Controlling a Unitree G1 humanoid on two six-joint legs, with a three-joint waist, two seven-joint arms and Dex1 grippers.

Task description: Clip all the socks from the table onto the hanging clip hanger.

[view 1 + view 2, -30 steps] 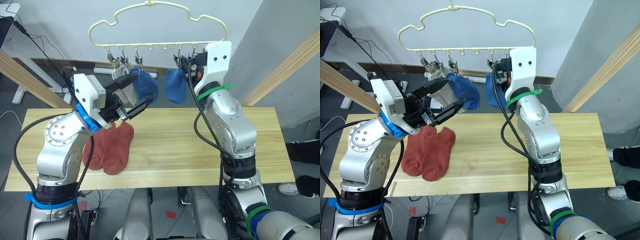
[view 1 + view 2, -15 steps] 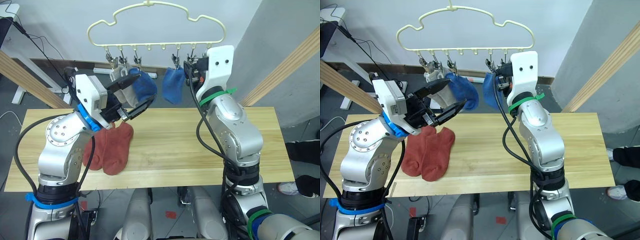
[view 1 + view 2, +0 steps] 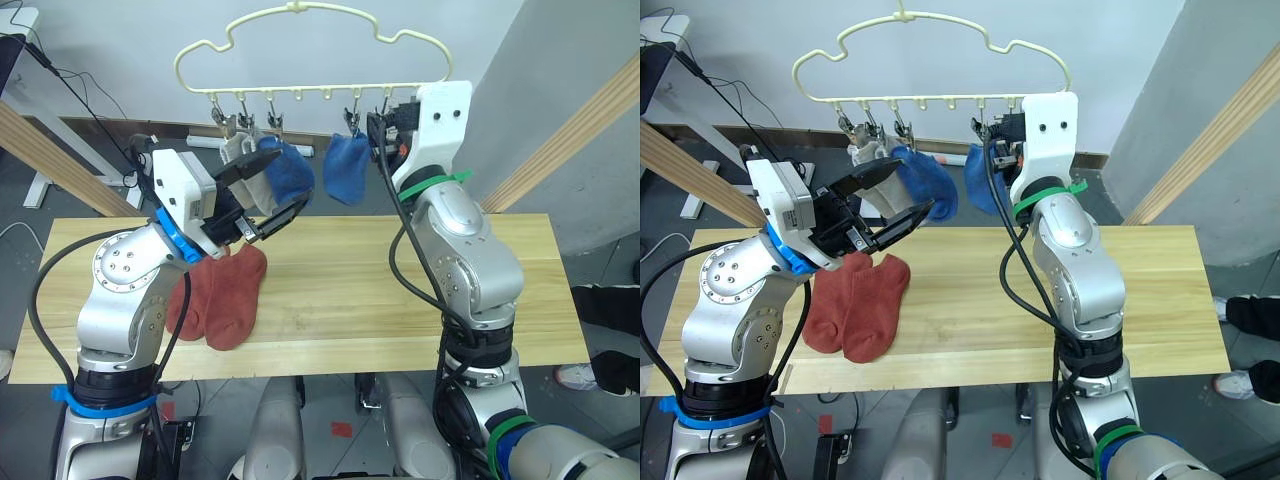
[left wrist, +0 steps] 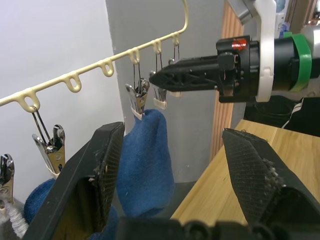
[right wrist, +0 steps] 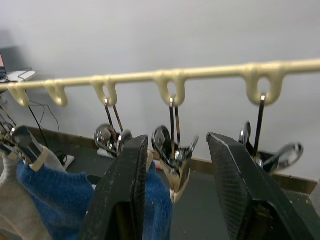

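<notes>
Right gripper sits raised at the clip hanger, its two black fingers spread around an empty metal clip, gripping nothing. Just beside that clip hangs a blue sock, with a second blue sock and grey socks clipped farther along. The two rust-red socks remaining lie flat on the table, long axes running front to back, below and nearest the left gripper, which hovers wide open and empty.
</notes>
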